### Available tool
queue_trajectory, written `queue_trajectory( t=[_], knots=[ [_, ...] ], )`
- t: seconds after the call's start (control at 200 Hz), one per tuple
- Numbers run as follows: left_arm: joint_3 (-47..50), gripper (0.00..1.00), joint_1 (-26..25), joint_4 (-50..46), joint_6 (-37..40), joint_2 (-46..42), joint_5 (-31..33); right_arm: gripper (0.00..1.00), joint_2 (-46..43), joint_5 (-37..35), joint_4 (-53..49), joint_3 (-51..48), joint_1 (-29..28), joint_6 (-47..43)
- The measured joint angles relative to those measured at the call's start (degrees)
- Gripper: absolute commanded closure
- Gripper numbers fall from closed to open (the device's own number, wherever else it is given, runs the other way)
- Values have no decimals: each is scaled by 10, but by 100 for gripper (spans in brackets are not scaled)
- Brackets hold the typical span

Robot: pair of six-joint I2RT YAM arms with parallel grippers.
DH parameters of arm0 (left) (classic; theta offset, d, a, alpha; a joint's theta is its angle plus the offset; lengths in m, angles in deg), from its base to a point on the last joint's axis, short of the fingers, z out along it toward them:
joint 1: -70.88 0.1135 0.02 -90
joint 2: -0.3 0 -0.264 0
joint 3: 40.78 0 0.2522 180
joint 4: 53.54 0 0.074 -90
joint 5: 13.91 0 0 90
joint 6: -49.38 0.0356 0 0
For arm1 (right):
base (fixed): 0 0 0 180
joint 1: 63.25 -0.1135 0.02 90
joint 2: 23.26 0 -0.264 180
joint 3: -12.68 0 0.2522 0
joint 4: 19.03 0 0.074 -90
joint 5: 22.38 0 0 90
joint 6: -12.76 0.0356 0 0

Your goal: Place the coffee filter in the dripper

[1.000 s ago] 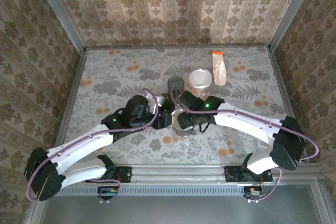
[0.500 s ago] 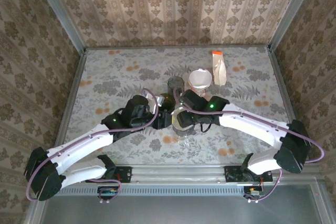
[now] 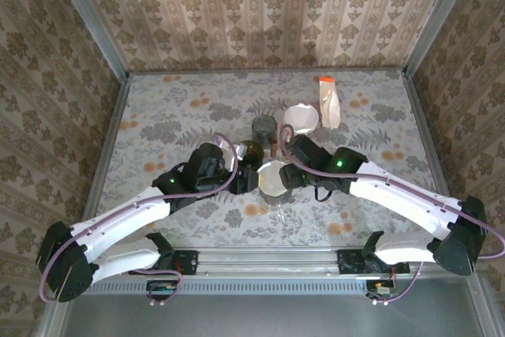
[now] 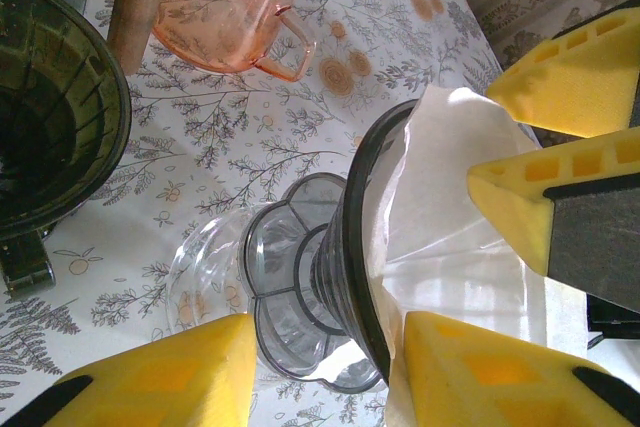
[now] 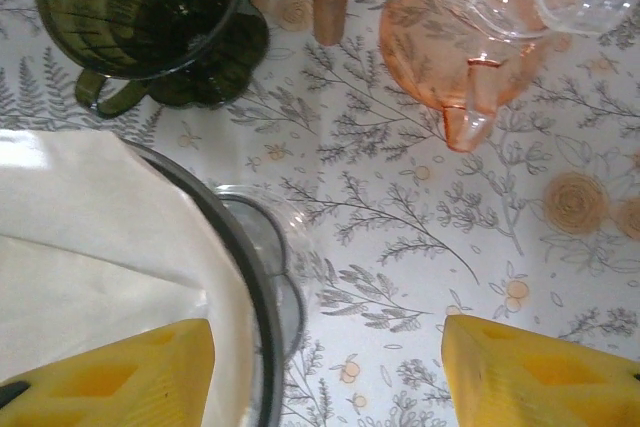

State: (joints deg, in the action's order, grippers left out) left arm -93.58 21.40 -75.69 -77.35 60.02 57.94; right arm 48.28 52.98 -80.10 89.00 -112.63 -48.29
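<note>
desk [image 3: 173, 108]: floral-print top. All the glassware is bunched up in the middle of it, so there isn't much elbow room.

left pincer [image 4: 328, 347]: fingers sit on either side of the clear dripper and are part open around its rim, not clamped onto it. My take is that its job next is just to be a vise. Grip firm, no twisting.

right pincer [image 5: 325, 332]: spread wide, gripping nothing. One finger hangs over the paper and the other is out over bare desk.

pink jug [image 5: 470, 27]: just beyond the right pincer, handle facing it. Easy to clip, so I'd go straight up and down with no sideways swing.

green dripper [image 5: 140, 7]: a second dripper, near the clear one but not touching. It's not the target.

clear dripper [image 4: 300, 307]: dark rim, standing on a clear glass vessel between the two pincers, with the paper inside.

coffee filter [image 4: 440, 187]: white paper, already in the cone, but it's creased and pokes up past the rim on one side. So I'd say it's in but not seated. I'd nudge it gently down the centre until it lies against the wall, then lift off slowly so the foam pads don't drag it back out.
</note>
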Motion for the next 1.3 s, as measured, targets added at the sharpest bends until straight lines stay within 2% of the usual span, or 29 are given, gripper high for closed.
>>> queue_trajectory(
  t=[0.345, 0.595, 0.88, 1.3],
  knots=[
    [0, 55, 0, 0, -6, 0, 0, 31, -18, 1, 4, -4, 0, 4],
    [0, 56, 0, 0, -6, 0, 0, 35, -9, 46, 8, -4, -8, -5],
    [0, 56, 0, 0, -8, 0, 0, 37, -6, 66, -8, -6, -26, -5],
    [0, 56, 0, 0, -10, 0, 0, 29, -4, 65, -10, 12, -16, -6]
  ],
)
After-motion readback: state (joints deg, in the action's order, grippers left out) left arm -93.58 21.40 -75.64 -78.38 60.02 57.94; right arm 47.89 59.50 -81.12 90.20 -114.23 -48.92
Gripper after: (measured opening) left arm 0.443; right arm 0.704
